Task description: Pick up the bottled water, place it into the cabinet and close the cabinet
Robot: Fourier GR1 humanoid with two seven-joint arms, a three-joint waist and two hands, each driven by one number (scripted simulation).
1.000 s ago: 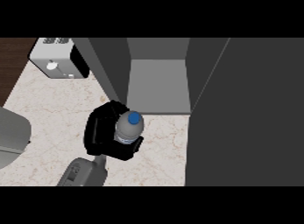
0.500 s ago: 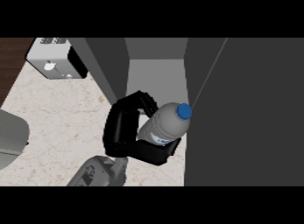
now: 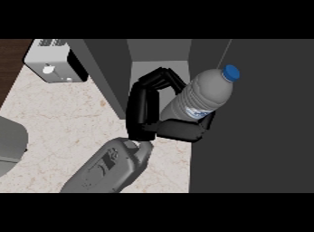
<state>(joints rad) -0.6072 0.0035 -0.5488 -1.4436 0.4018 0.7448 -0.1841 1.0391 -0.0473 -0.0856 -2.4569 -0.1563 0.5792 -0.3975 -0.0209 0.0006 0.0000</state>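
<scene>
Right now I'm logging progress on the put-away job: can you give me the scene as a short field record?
bottle: bottled water, blue cap, tilted, in front of the cabinet's opening
holder: hand, curled round the bottle's base
cabinet: open
counter: toaster at the back left
other hand: not in view

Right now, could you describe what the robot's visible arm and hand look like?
One arm shows: a rounded grey forearm with a faint darker marking on its upper side, ending in a black hand with thick, segmented fingers and a blocky palm. No cables or sleeves are visible.
</scene>
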